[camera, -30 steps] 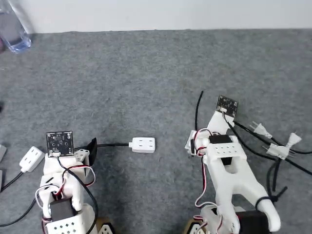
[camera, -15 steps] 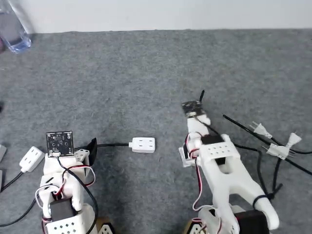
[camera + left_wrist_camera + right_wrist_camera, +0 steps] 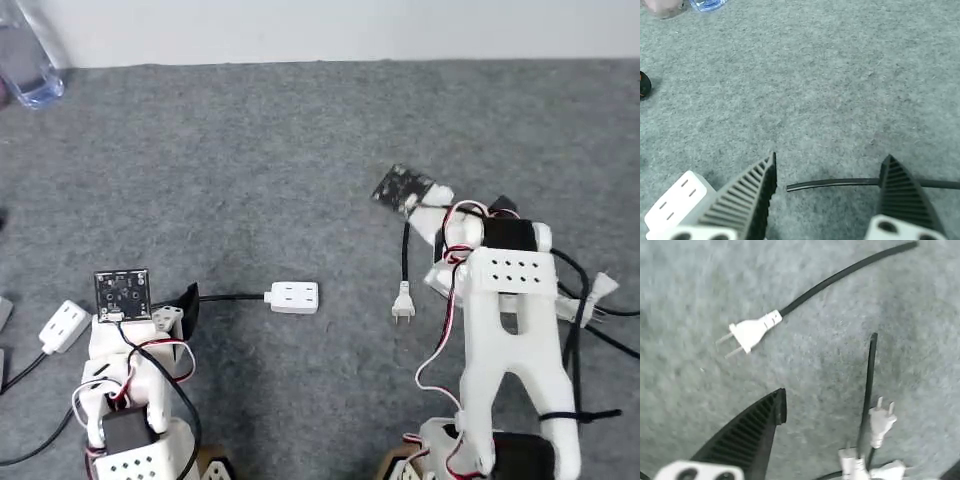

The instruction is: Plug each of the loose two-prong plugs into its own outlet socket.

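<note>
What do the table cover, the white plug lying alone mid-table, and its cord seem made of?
Table cover: grey felt or short carpet, matte, fuzzy fibres.
Plug: white moulded plastic, smooth; its prongs look like thin bare metal.
Cord: black, likely rubber or PVC sheath, smooth with faint sheen.

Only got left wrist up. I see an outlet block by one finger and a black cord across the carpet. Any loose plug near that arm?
Observer: No. High view shows one loose plug on the carpet well to the right of the centre outlet block, not touching it.
Operator: Right gripper holding anything?
Observer: No. In right wrist view the right gripper is open and empty.
Operator: Other plugs?
Observer: Right wrist view shows a lone white plug plus bunched plugs near that gripper.
</note>
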`<action>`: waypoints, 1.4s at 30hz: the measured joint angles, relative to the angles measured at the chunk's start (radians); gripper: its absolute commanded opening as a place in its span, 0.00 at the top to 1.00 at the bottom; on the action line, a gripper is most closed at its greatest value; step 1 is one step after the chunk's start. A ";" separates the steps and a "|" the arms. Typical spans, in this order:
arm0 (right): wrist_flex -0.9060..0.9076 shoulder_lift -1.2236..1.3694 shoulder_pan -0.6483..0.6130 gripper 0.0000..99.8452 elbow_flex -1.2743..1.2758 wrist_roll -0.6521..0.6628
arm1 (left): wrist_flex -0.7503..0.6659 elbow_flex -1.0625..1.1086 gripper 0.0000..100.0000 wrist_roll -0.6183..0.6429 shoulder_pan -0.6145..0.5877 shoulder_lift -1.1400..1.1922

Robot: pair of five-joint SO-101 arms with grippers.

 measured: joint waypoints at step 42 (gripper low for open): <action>-0.396 0.281 -0.011 0.99 0.293 0.503 | 0.000 0.000 0.69 -0.038 0.000 0.000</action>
